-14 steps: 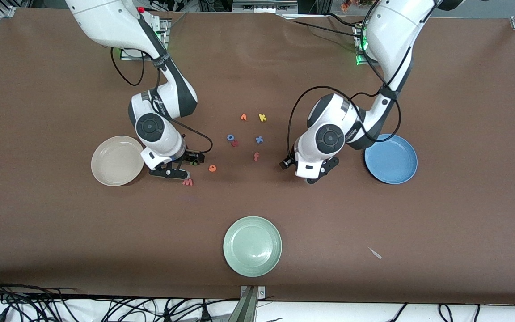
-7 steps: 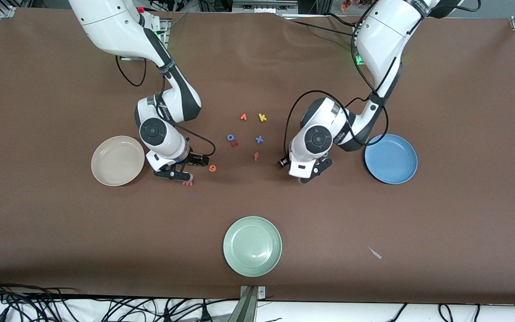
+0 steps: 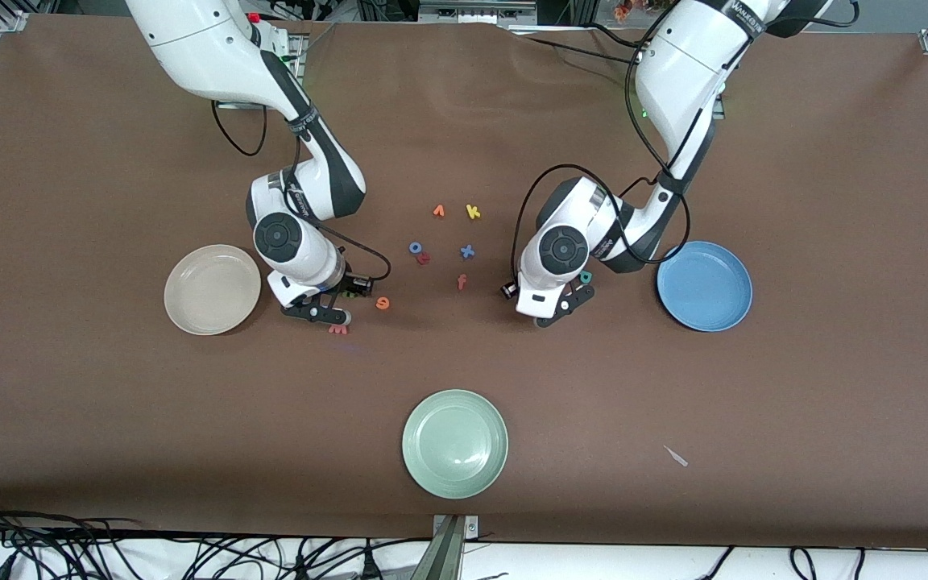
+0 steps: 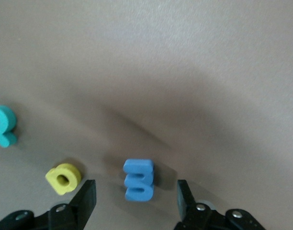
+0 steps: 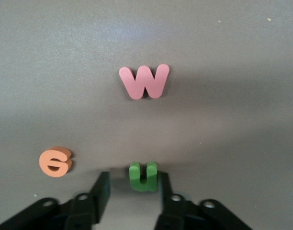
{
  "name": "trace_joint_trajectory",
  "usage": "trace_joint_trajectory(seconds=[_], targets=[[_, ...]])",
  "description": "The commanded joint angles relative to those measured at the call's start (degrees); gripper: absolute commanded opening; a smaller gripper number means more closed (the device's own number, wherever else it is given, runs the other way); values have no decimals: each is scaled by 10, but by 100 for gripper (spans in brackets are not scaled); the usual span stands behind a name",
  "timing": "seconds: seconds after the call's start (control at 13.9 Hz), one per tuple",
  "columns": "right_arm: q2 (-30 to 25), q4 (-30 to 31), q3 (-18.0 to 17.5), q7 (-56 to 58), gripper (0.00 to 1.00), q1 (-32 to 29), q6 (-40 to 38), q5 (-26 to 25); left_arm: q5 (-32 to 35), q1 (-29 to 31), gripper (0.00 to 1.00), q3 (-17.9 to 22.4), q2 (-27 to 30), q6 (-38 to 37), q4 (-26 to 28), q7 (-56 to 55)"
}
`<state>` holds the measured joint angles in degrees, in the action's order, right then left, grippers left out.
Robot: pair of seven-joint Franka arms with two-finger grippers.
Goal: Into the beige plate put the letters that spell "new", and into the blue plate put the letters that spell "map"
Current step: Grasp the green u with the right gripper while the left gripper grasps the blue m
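The right end effector [image 5: 129, 191] sat low on the worktop [image 3: 109, 419] beside the beige plate [image 3: 212, 289], its fingers spread either side of the green n [image 5: 143, 176]. The left end effector [image 4: 137, 201], near the blue plate [image 3: 704, 286], stood spread around the blue m [image 4: 139, 179]. Both plates held no letters.

I see the green n [image 5: 143, 176] flanked closely by my right claw [image 5: 133, 191], the orange e [image 5: 55, 161] crowding one side, while bare surface [image 3: 190, 419] lies open toward the pale green plate [image 3: 454, 443].
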<state>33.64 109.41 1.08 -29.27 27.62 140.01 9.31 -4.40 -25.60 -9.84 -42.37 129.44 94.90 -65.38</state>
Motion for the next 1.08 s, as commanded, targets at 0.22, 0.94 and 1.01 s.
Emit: trace_joint_trajectory(seconds=[0.22, 0.94, 1.01], targets=[[7, -2, -4, 5, 46, -6, 3, 10, 17, -4, 17, 3, -6, 24, 1, -10], [-1, -52, 6, 12, 0, -8, -86, 49, 18, 84, 4, 9, 127, -210, -9, 128], [-4, -75, 22, 32, 0, -16, -137, 48, 18, 100, 4, 9, 136, -232, -9, 160]])
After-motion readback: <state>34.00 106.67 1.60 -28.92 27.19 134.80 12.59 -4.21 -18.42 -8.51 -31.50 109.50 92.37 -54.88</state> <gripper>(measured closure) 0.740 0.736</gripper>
